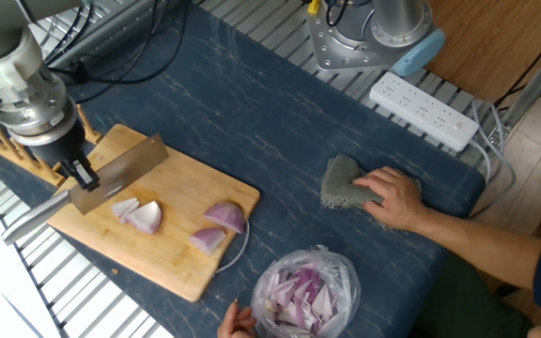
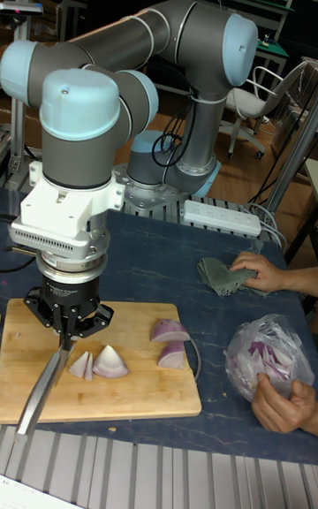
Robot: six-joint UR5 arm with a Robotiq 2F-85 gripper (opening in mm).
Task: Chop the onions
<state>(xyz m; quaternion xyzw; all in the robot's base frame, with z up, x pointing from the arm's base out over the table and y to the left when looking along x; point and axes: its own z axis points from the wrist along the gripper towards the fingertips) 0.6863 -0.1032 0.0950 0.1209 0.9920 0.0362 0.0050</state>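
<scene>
Gripper [image 1: 83, 176], clamped on the cleaver [image 1: 115, 175], hangs over the cutting board [image 1: 172, 268]. The nearest onions [image 1: 139, 214] lie just beside the blade's edge; two more wedges [image 1: 216, 228] sit farther along.

Near the middle of the frame, the onions [image 1: 186, 222] [image 2: 132, 346] show purple skin and pale pink-white flesh in thin layers. They lie on a cutting board [image 1: 181, 263] [image 2: 132, 398] of light tan wood with fine grain. The knife [image 1: 111, 176] [image 2: 40, 385] is plain silver-grey metal, and the gripper [image 1: 81, 175] [image 2: 66, 319] is black. The arm [image 2: 141, 41] is grey with light blue caps. The table cover [image 1: 252, 113] [image 2: 159, 270] is dark blue with faint pale streaks. At right, a cloth [image 1: 344, 183] [image 2: 216, 275] is grey-green. The power strip [image 1: 421, 111] [image 2: 221, 217] is white. At lower centre, a clear plastic bag [image 1: 303, 282] [image 2: 265, 354] holds purple and white bits.
</scene>
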